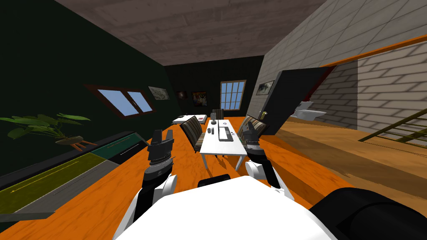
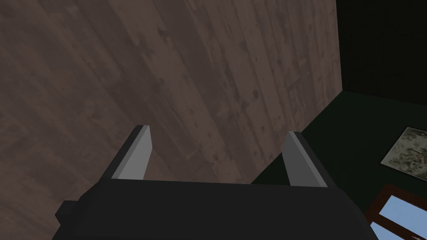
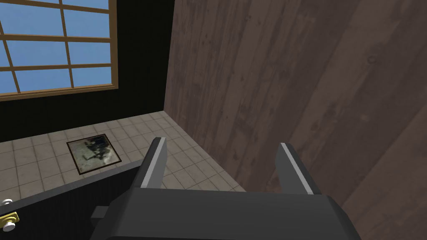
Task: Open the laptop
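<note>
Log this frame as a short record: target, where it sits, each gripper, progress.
target: laptop, lying flat; lid state too small to tell
support: white table, across the orange floor ahead of me
left gripper: raised, fingers open, nothing between them
right gripper: raised, fingers open, nothing between them
nearby: striped chair at the table's left side
progress: laptop not yet reached; probably needs an approach first

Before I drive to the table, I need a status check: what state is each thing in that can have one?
left gripper: fingers open, empty.
right gripper: fingers open, empty.
laptop: flat on the white table, lid state too small to tell.
dark door: swung open.
striped chair: upright beside the table.
</note>
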Controlling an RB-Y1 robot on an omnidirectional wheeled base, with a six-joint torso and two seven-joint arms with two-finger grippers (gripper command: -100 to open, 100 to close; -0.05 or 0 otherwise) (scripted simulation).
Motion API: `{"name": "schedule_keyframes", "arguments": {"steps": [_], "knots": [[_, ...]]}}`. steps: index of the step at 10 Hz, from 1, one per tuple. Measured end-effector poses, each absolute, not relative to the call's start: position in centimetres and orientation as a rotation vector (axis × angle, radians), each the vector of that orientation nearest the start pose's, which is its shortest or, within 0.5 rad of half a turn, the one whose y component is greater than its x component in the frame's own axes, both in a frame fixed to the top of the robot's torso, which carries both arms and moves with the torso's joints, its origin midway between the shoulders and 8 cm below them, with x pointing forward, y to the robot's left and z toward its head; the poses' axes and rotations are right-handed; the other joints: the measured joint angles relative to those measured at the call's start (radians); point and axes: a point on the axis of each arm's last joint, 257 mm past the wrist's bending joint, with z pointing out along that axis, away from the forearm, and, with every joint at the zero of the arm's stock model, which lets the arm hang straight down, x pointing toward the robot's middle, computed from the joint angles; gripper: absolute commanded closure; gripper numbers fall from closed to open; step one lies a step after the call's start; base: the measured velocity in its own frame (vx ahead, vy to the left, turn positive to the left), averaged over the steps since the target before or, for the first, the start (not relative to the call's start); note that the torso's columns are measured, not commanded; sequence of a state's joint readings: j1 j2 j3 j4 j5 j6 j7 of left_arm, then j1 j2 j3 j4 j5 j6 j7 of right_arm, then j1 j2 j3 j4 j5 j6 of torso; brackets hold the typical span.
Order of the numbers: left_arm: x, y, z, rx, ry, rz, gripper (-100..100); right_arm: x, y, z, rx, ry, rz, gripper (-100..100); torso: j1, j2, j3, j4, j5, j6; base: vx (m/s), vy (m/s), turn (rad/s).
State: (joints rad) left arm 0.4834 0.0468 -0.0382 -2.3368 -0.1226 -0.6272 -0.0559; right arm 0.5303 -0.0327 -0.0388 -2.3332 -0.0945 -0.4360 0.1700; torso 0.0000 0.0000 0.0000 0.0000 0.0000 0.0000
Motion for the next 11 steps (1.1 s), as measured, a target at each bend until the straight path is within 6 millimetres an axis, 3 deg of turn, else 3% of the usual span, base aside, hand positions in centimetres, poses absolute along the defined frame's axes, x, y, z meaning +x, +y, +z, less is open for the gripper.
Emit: {"name": "schedule_keyframes", "arguments": {"steps": [2,9,10,11], "knots": [[31.23,23.48,7.23,-0.371,0.592,-1.264,0,33.83,-30.14,2.77,0.651,0.653,1.151,0,0.0,0.104,-0.209,0.105,0.0,0.0,0.0,0.0,0.0],[31.23,23.48,7.24,-0.371,0.591,-1.264,0,33.82,-30.14,2.78,0.65,0.652,1.151,0,0.0,0.618,-1.234,0.617,0.0,0.0,0.0,0.0,0.0],[31.23,23.48,7.24,-0.371,0.591,-1.264,0,33.82,-30.14,2.78,0.65,0.652,1.151,-100,0.0,0.691,-1.382,0.691,0.0,0.0,0.012,0.022,0.024],[31.24,23.48,7.22,-0.371,0.592,-1.264,0,34.08,-29.89,2.54,0.629,0.683,1.137,-100,0.001,0.725,-1.451,0.724,0.0,0.0,0.015,0.044,0.026]]}}
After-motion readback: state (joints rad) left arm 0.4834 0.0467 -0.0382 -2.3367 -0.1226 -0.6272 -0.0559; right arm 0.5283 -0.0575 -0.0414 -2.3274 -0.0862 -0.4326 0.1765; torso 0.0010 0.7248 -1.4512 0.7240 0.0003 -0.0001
